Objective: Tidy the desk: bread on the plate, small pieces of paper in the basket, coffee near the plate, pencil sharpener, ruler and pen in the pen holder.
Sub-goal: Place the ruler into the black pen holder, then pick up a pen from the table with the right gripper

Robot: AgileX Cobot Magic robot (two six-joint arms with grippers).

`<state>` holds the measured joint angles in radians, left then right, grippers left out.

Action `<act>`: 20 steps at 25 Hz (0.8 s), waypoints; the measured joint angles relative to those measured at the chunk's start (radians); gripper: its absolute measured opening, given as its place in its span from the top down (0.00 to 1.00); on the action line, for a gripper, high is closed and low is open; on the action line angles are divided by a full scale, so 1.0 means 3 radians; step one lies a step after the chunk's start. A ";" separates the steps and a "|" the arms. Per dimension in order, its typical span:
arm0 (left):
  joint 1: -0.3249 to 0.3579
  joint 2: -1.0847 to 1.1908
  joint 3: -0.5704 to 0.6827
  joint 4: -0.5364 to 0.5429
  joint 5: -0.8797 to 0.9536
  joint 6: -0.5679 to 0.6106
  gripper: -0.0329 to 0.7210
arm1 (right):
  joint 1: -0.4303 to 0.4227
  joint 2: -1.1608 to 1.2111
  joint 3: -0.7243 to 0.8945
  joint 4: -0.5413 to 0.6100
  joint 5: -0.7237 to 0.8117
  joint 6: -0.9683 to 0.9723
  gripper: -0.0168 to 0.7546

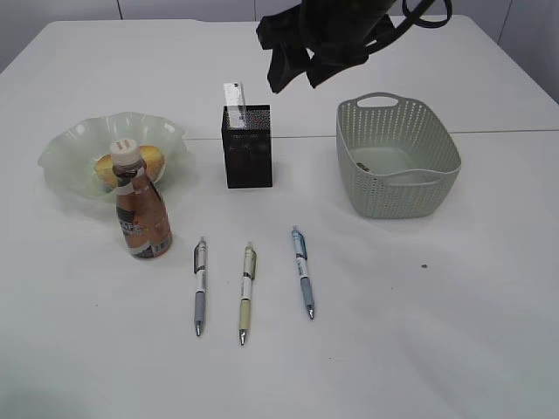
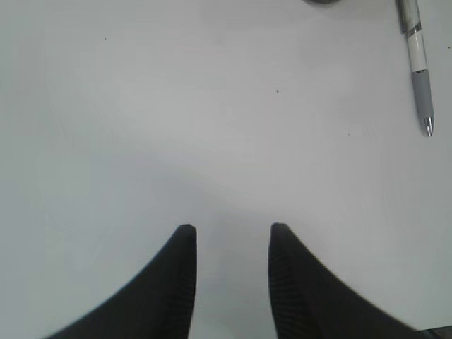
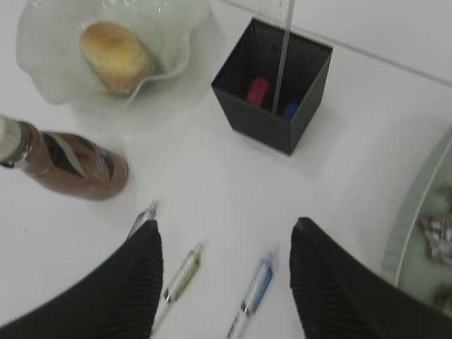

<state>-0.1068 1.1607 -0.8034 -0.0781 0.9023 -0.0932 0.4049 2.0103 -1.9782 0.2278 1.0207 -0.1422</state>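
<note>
With bread on plate, coffee beside it, ruler in pen holder, pens remain. Three pens on desk; blue pen nearest. Right gripper spread, empty, near pen holder. Left gripper part-spread, empty. Next: descend, reach for ruler in pen holder.

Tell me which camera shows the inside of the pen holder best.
The right wrist view: it looks down into the pen holder, showing the ruler standing inside with a red item and a blue item at the bottom. The exterior view shows only its mesh side with the ruler poking out. The left wrist view misses it entirely.
</note>
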 joint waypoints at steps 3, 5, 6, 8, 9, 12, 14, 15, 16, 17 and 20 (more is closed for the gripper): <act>0.0000 0.0000 0.0000 -0.0006 0.0000 0.0000 0.62 | 0.0130 -0.0023 0.0006 -0.0246 0.0456 0.0381 0.43; 0.0000 0.0000 0.0000 -0.0012 0.0000 0.0000 0.62 | 0.0248 -0.0023 0.0013 -0.0408 0.0648 0.0592 0.43; 0.0000 0.0000 0.0000 -0.0012 0.0000 0.0000 0.62 | 0.0304 -0.0023 0.0013 -0.0491 0.0680 0.0692 0.43; 0.0000 0.0000 0.0000 -0.0019 0.0000 0.0000 0.62 | 0.0429 -0.0016 0.0013 -0.0625 0.0710 0.0918 0.43; 0.0000 0.0000 0.0000 -0.0019 0.0000 0.0000 0.62 | 0.0475 -0.0010 0.0013 -0.0671 0.0719 0.1052 0.43; 0.0000 0.0000 0.0000 -0.0032 0.0006 0.0000 0.62 | 0.0524 0.0074 0.0013 -0.0681 0.0726 0.1380 0.43; 0.0000 0.0000 0.0000 -0.0061 0.0006 0.0000 0.62 | 0.0524 0.0160 0.0013 -0.0681 0.0726 0.1523 0.43; 0.0000 0.0000 0.0000 -0.0080 0.0006 0.0000 0.62 | 0.0524 0.0214 0.0013 -0.0681 0.0726 0.1594 0.43; 0.0000 0.0000 0.0000 -0.0095 -0.0002 0.0000 0.62 | 0.0524 0.0260 0.0013 -0.0681 0.0726 0.1661 0.43; 0.0000 0.0000 0.0000 -0.0102 -0.0009 0.0000 0.62 | 0.0524 0.0319 0.0013 -0.0688 0.0726 0.1720 0.43; 0.0000 0.0000 0.0000 -0.0090 -0.0049 0.0000 0.62 | 0.0524 0.0490 0.0013 -0.0694 0.0726 0.1897 0.43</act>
<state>-0.1068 1.1607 -0.8034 -0.1049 0.8875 -0.0932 0.5621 2.1572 -1.9744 0.0197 1.2384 0.4270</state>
